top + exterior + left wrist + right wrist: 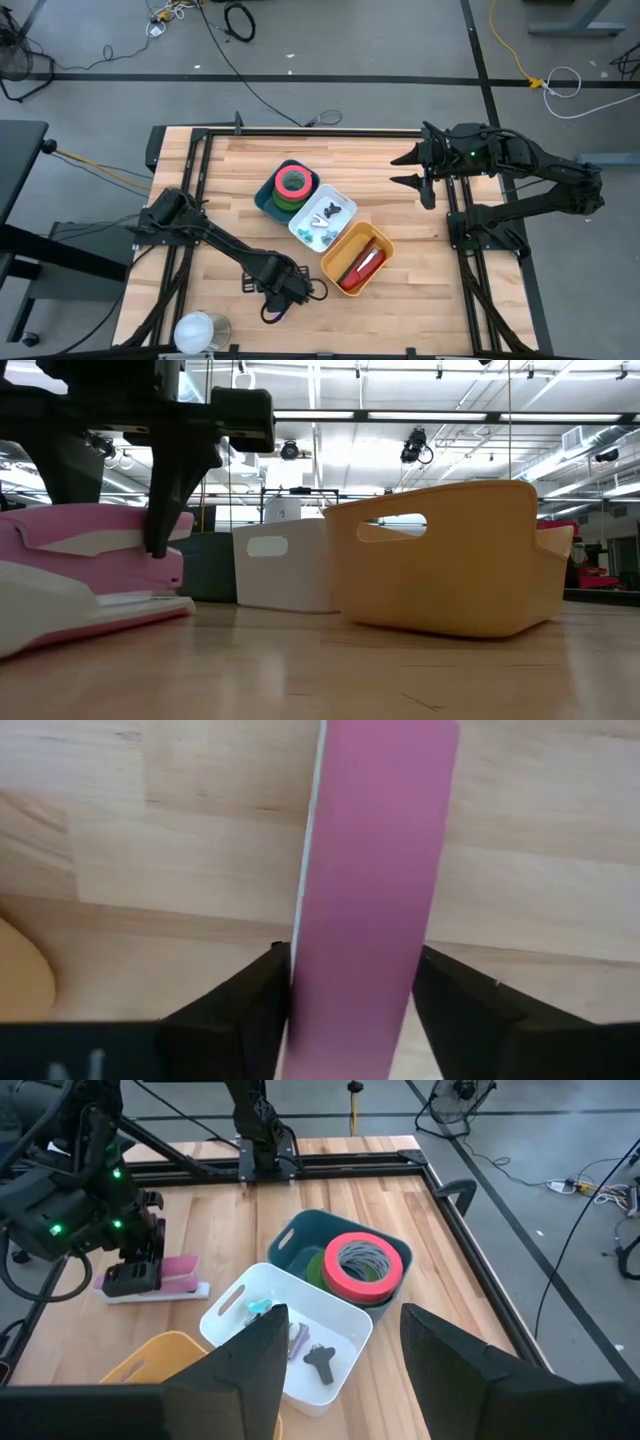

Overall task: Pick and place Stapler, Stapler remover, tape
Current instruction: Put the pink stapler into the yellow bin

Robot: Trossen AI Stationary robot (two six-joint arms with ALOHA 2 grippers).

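Stapler (370,870) pink between left gripper (355,1005) fingers in wrist view, hidden from above, right gripper (420,170) open

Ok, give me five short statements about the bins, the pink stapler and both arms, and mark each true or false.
1. The left gripper straddles the pink stapler lying on the wooden table. True.
2. The pink and green tape rolls lie in the white plastic bin. False: they fill the dark teal bin.
3. The yellow plastic bin already holds a red item. True.
4. The right gripper carries a tape roll. False: it hangs open and empty.
5. The three bins stand apart. False: they sit side by side.
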